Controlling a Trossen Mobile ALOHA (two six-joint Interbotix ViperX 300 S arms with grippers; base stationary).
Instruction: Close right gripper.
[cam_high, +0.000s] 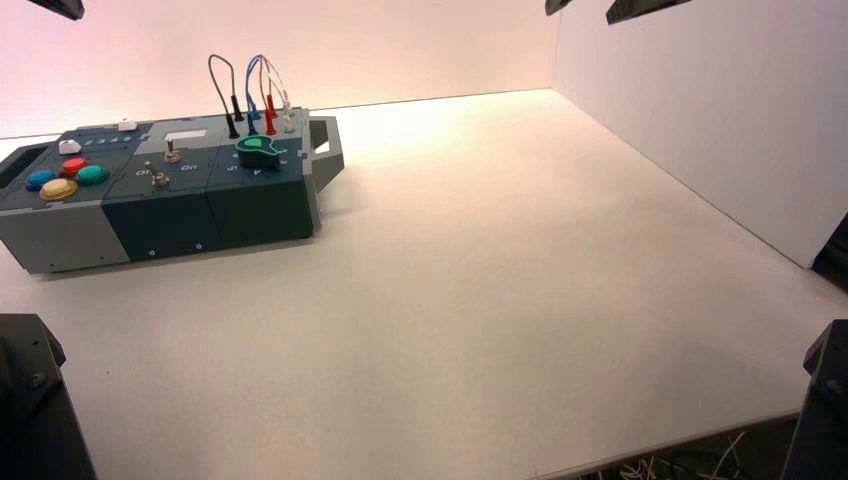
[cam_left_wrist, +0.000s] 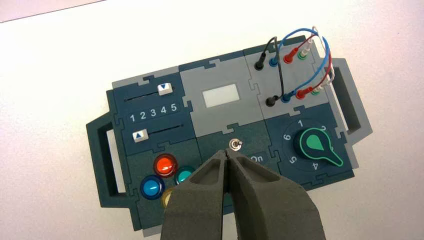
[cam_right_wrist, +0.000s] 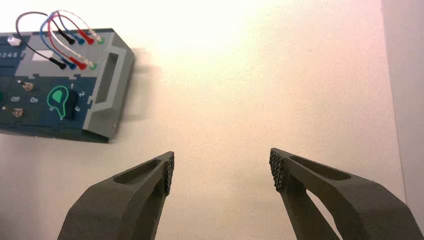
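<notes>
Here, right hand (cam_right_wrist: 222, 170) spread wide over bare table (cam_right_wrist: 260, 90), left hand (cam_left_wrist: 228, 159) clenched above box (cam_left_wrist: 150, 145).

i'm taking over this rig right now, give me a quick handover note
Right hand: open, fingers wide apart, nothing between them, over bare table to the right of the box.
Left hand: shut, empty, poised above the box near the toggle switch.
Done: nothing of the job yet.
Left: close the right hand where it is. No part of the box needs touching.
</notes>
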